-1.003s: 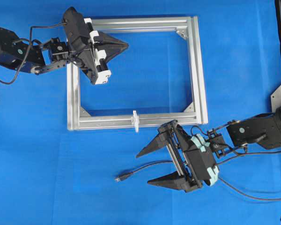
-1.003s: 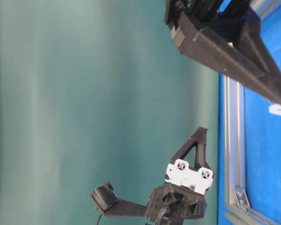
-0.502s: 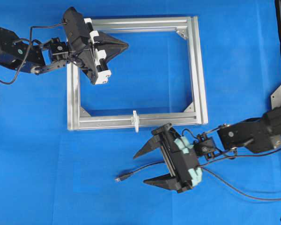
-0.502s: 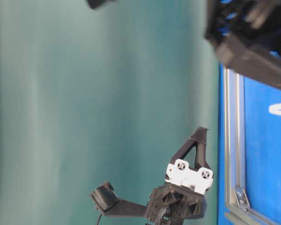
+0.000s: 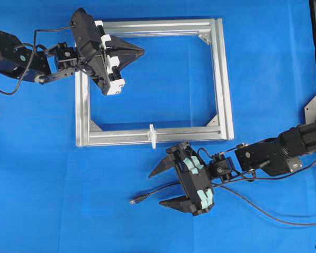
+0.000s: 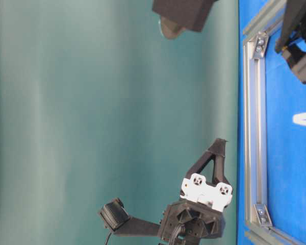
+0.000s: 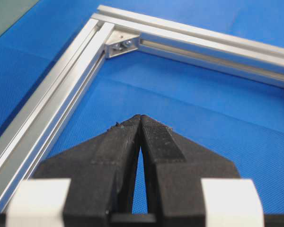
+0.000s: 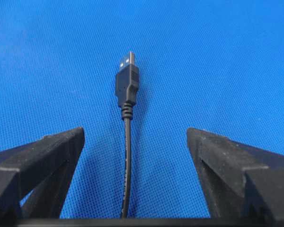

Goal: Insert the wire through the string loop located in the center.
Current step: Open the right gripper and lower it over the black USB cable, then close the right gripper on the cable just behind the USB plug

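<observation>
Overhead exterior view: the blue table (image 5: 37, 200) carries a rectangular aluminium frame (image 5: 224, 79), and both arms work around it. The left gripper (image 5: 139, 51) hangs over the frame's upper-left corner with its jaws pressed together and nothing between them, probably parked clear of the work. The right gripper (image 5: 157, 187) sits just below the frame's lower bar, its jaws spread wide and empty, straddling the wire (image 5: 163, 190) so that a closing pinch would catch it just behind the plug. That wire lies flat on the table, running out from between the right gripper's fingers to its USB connector (image 8: 127, 80), which lies just ahead of the fingertips. The string loop (image 5: 152, 135), a tiny white tie at the middle of the lower bar, sits above the right gripper and a little to the left, untouched; threading is not yet begun.
</observation>
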Controlling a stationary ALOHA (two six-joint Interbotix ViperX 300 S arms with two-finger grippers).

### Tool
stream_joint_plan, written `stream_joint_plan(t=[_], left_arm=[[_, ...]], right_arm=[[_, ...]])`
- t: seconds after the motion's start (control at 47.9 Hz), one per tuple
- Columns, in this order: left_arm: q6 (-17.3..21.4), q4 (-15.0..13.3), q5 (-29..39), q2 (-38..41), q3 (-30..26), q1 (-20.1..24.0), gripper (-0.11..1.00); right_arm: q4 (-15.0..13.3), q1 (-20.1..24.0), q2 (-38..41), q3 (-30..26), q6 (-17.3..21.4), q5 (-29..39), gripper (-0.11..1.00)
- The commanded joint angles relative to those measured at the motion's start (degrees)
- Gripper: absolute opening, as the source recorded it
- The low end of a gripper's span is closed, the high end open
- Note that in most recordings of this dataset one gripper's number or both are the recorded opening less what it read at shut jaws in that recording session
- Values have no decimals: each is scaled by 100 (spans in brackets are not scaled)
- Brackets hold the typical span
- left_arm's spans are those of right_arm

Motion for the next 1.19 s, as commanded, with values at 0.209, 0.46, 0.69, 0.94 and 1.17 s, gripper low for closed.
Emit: stream_joint_plan(t=[0.209, 0.46, 0.69, 0.94, 1.17], left_arm=[[-9, 18, -18, -193, -53, 0, 0], [-9, 18, -18, -193, -53, 0, 0], [-9, 18, -18, -193, -53, 0, 0], [-9, 18, 0, -193, -53, 0, 0], [-9, 26, 0, -193, -44, 0, 0]], right_arm=[[79, 9, -62, -44, 9, 35, 85], [79, 9, -62, -26, 0, 79, 58], [70, 9, -62, -26, -9, 62, 2], [62, 9, -70, -26, 0, 70, -2], [70, 26, -114, -44, 18, 88, -2]])
